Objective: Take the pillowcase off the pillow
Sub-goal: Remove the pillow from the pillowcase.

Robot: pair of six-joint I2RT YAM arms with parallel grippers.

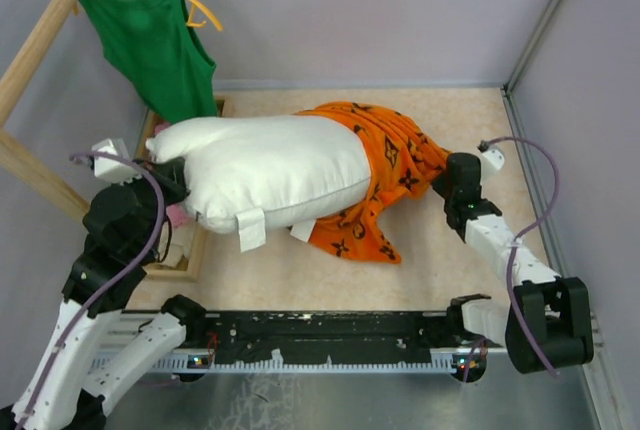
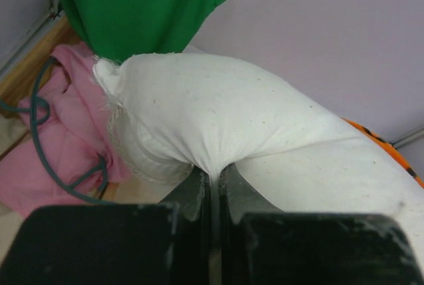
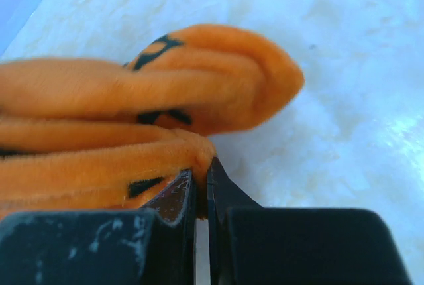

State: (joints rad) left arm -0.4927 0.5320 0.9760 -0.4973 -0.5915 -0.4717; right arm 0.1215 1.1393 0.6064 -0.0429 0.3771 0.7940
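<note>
Pillowcase mostly off, with one end of the pillow left to free.

I am pinching a fold of the white pillow [image 1: 270, 165] between my left fingers [image 2: 193, 192], pressed together on it at its left end. My right fingers [image 3: 173, 200] are nipping the fuzzy orange pillowcase [image 1: 385, 175] at its far right edge. The pillow is lying across the middle of the desk [image 1: 450, 270] with most of its length bare; the case is bunching over only its right end, so I judge that what is left is drawing the two apart. The pink cloth [image 2: 59, 132] and a wooden tray [image 1: 195, 250] are sitting just beside my left fingers, and the green tank top [image 1: 150, 50] is hanging behind them — all of it could be snagging a leftward pull.
</note>
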